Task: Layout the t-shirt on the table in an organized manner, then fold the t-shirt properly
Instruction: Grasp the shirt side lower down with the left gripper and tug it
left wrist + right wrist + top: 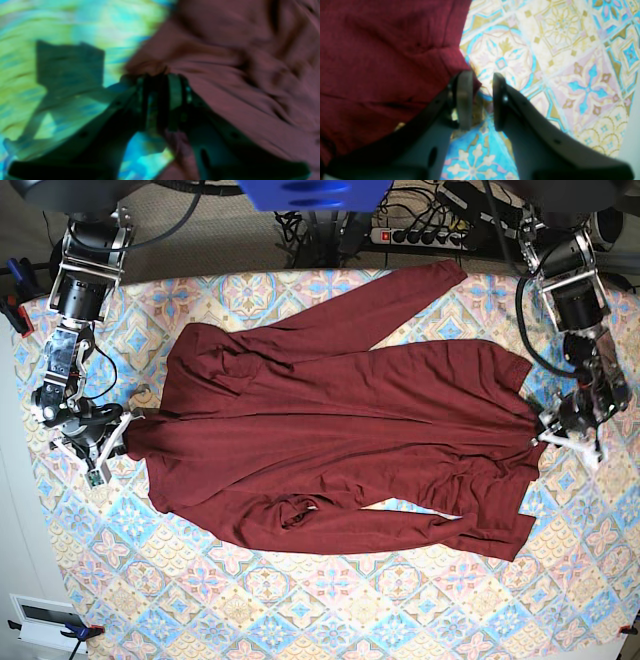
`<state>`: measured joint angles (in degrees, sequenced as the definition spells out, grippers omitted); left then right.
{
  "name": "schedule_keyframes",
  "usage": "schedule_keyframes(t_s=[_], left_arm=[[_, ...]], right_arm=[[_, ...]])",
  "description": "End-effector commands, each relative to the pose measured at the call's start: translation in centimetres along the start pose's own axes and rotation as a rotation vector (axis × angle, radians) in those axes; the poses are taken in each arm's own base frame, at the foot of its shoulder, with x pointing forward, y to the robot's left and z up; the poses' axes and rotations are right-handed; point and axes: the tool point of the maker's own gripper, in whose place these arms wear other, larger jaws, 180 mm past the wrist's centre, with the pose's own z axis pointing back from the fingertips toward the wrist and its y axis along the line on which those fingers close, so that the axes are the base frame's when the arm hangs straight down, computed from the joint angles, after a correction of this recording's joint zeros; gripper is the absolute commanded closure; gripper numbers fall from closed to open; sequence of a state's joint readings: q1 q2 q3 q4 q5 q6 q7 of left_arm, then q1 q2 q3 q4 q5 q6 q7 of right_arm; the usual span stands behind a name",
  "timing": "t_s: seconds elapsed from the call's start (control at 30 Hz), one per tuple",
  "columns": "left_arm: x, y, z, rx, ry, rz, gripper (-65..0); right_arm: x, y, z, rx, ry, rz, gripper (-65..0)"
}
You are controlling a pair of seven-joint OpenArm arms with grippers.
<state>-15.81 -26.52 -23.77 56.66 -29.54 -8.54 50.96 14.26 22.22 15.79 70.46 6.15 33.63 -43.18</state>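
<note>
Left fingers (160, 82): slightly open and opening at a bunched edge of the t-shirt (237, 75). The wrist view is blurred, but cloth lies at the parted tips and creases radiate outward from that point. In the base view this arm sits at the right edge of the garment (340, 450), where the fabric puckers against the gripper (545, 435).

Right fingers (480, 97): released, with a visible gap between the two pads. One pad (465, 100) lies against the cloth edge; the other stands over bare patterned bench (570, 75). A small corner of fabric (395, 62) reaches into the gap, but nothing is pinched. In the base view this arm (110, 440) sits at the left edge of the garment.

Garment position: spread across the middle of the bench (330, 610), lengthwise from left to right. One long sleeve runs diagonally toward the far right. Another part curls in loose folds along the near edge. Wrinkles cross the body.

Handling judgement: the fabric appears thin, light and limp. It should drape and stretch under tension, not hold shape, and should slide readily over the bench cloth. Take hold at hems, seams or corners, where the layers are thicker. Pull opposite edges evenly to flatten wrinkles before folding.
</note>
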Motion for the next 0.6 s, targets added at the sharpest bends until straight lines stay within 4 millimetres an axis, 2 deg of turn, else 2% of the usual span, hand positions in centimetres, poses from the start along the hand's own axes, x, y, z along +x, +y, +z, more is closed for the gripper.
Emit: schedule_keyframes(t_s=[0.0,0.1,0.17,0.33,0.43,0.5,0.57], left_arm=[[1.4,0.2,0.7,-0.001,-0.031,-0.006,-21.2],[0.9,0.8,2.0,-0.011,-0.021,-0.021,-29.5],[0.2,-0.3,3.3,-0.068,-0.024,-0.036,-32.8],[-3.1,-3.3,7.1,-0.208,0.003,-0.089,-33.2],[-4.6,-2.9,9.0,-0.220,0.002,-0.089,-32.7],[-6.2,-2.5,9.4,-0.219,0.003,-0.062,-32.5],[-6.9,-2.0,9.2,-0.210,0.013,-0.040,-32.5]], right_arm=[[2.1,-1.5,0.9,-0.033,-0.056,0.010,-13.2],[2.2,-1.5,0.9,-0.034,-0.059,0.012,-13.2],[2.2,-1.5,0.9,-0.034,-0.060,0.012,-13.2],[2.2,-1.5,0.9,-0.034,-0.060,0.013,-13.2],[2.2,-1.5,1.0,-0.034,-0.061,0.015,-13.2],[2.2,-1.5,1.0,-0.033,-0.059,0.015,-13.2],[2.2,-1.5,1.0,-0.033,-0.061,0.015,-13.2]])
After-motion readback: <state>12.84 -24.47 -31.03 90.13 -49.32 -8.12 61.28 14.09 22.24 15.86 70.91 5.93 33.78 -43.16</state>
